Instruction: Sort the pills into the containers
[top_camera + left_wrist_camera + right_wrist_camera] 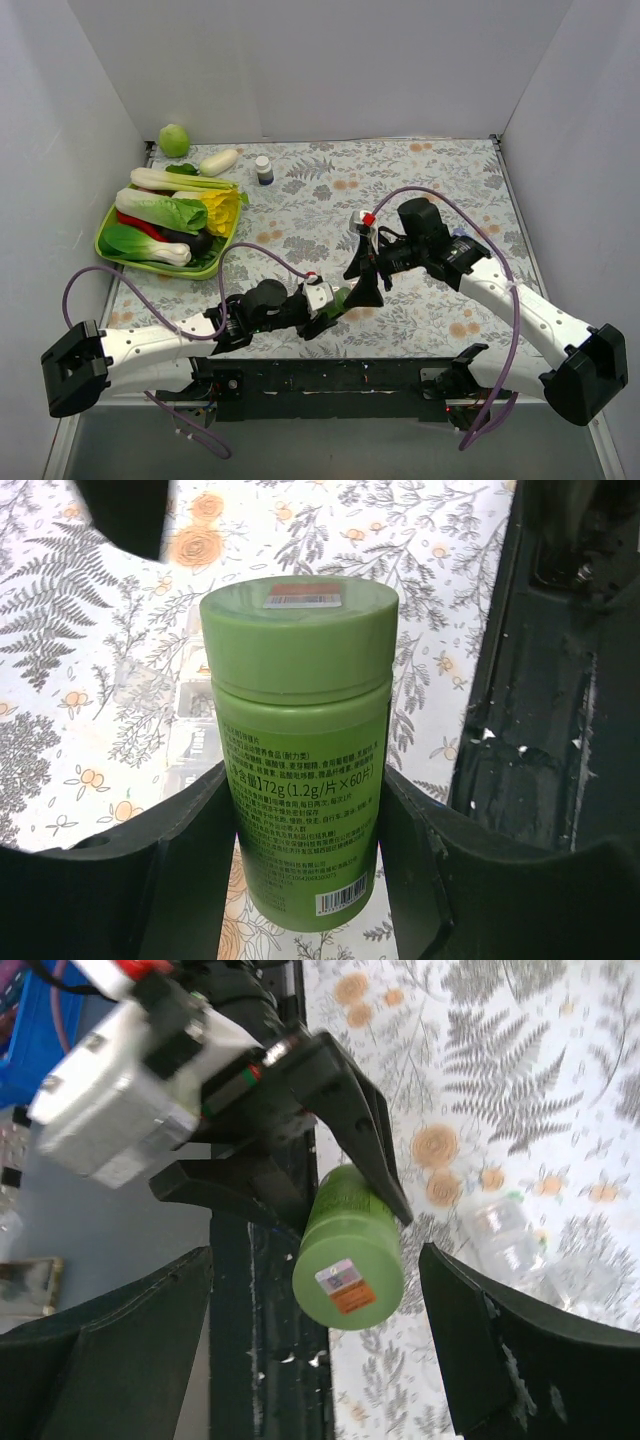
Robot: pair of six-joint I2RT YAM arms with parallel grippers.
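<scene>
My left gripper (328, 308) (300, 780) is shut on a green pill bottle (341, 297) (300, 730) with a green cap, held above the flowered table near its front edge. My right gripper (365, 288) (320, 1360) is open, its fingers apart on either side of the bottle's cap (348, 1278), not touching it. The clear strip of small square compartments lies on the table below and beyond the bottle (185, 710) (510, 1240); the top view hides it under the grippers. No loose pills show.
A green tray (105, 243) of toy vegetables sits at the far left, with a green ball (174, 140) and a white vegetable (219, 162) behind it. A dark blue white-capped bottle (264, 170) stands at the back. A black rail (330, 385) runs along the near edge.
</scene>
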